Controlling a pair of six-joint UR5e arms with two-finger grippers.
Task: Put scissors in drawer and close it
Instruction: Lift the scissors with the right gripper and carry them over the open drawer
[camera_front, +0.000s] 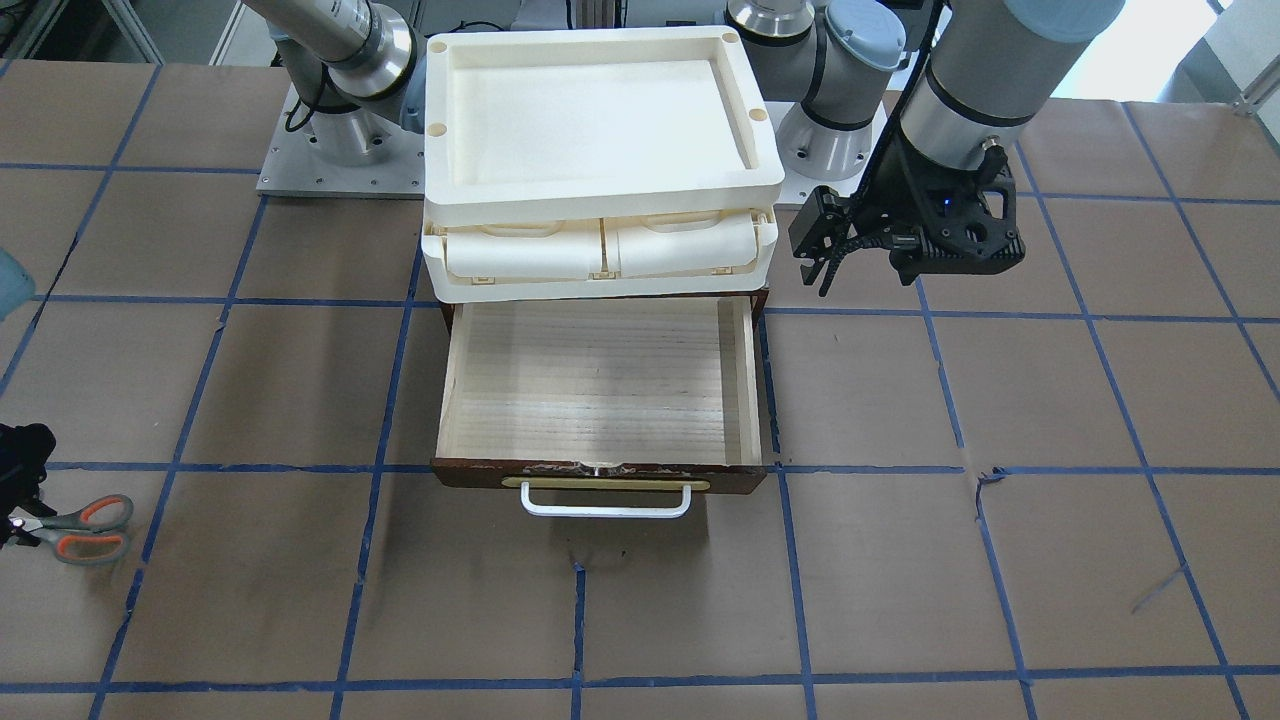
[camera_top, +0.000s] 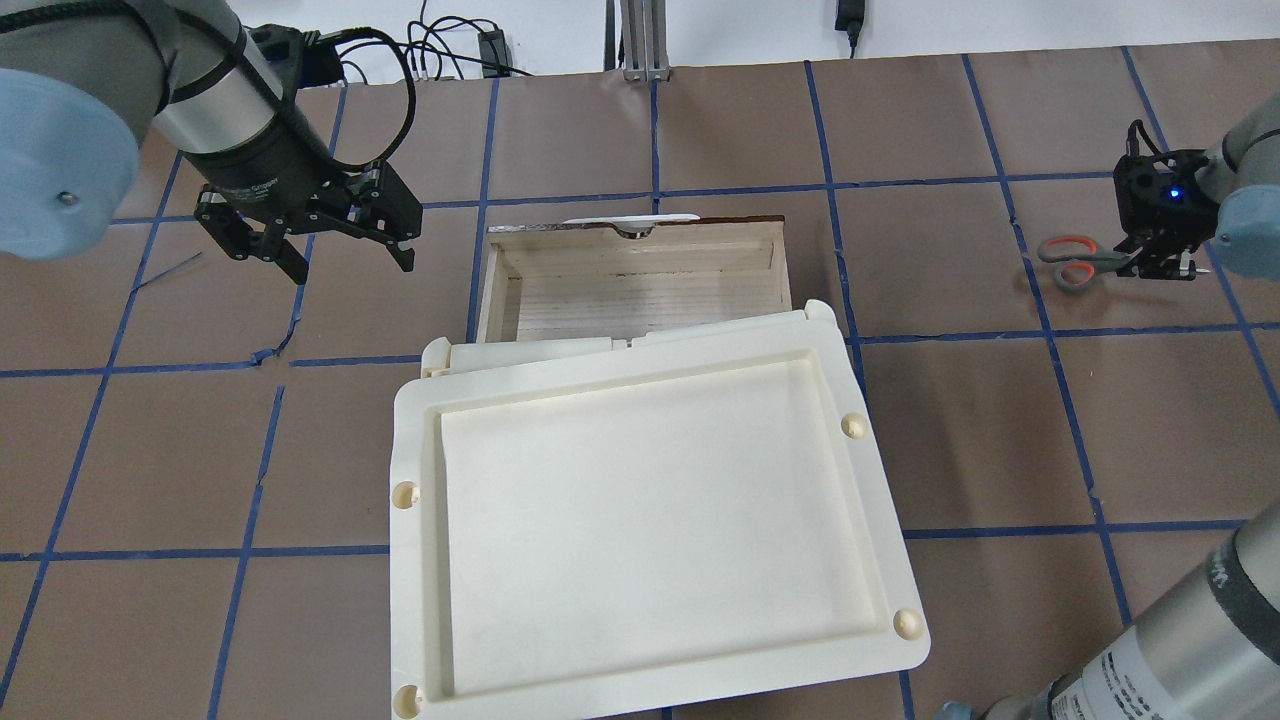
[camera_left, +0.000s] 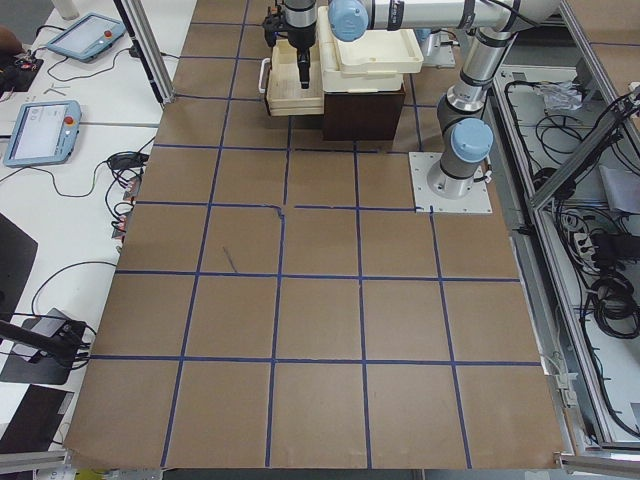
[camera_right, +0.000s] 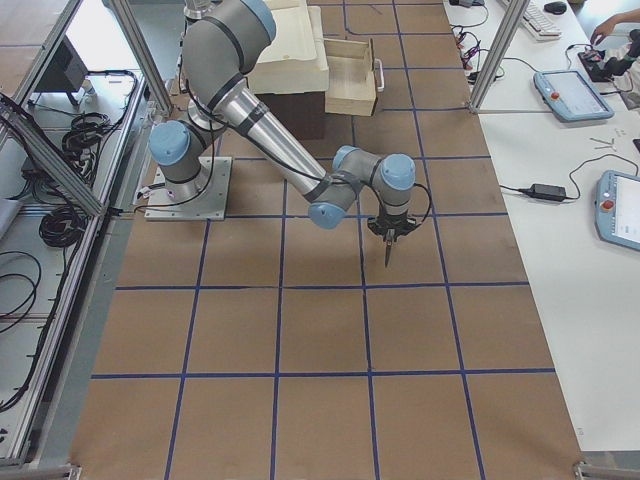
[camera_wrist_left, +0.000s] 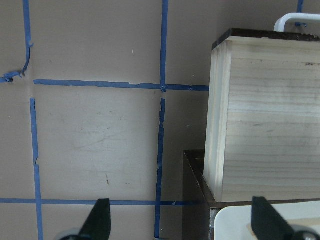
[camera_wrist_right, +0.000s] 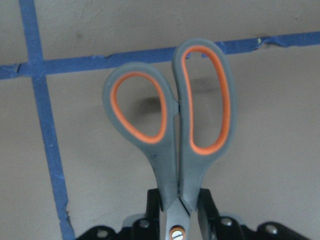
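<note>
Right wrist-mounted view has the scissors (camera_wrist_right: 167, 165), a pair with grey handles and orange-lined finger loops, in close-up. The handles lie together and the loops point away from the camera, over brown paper. Only a sliver of silver blade and the pivot screw show at the bottom edge. The right gripper (camera_wrist_right: 179, 205) has its black fingers pressed against both sides of the handle shanks just above the pivot, so it is clamped on the pair. A blurred shadow lies on the paper under the loops; whether the pair touches the table I cannot tell.

From overhead, the scissors (camera_top: 1105, 262) sit level in the right gripper (camera_top: 1155, 262) at the far right of the table, loops pointing toward the middle. They are well apart from the drawer (camera_top: 640, 255). In the front-facing view the scissors (camera_front: 62, 522) are at the left edge, with the right gripper (camera_front: 20, 500) mostly cut off.

The drawer (camera_front: 745, 380) is wide and shallow, with a pale wood interior, a dark brown front, a brass plate and a white bar handle. It stands pulled well out, with its wooden floor in full sight. Stacked cream plastic trays (camera_front: 600, 185) rest above it.

The left gripper (camera_top: 350, 262) hangs beside the drawer on the robot's left. Its jaws are spread wide and grip nothing. Its wrist view shows both fingertips (camera_wrist_left: 100, 215) far apart, beside the drawer's side wall (camera_wrist_left: 265, 125).

The table (camera_front: 1000, 560) is covered in brown paper with a grid of blue tape.
</note>
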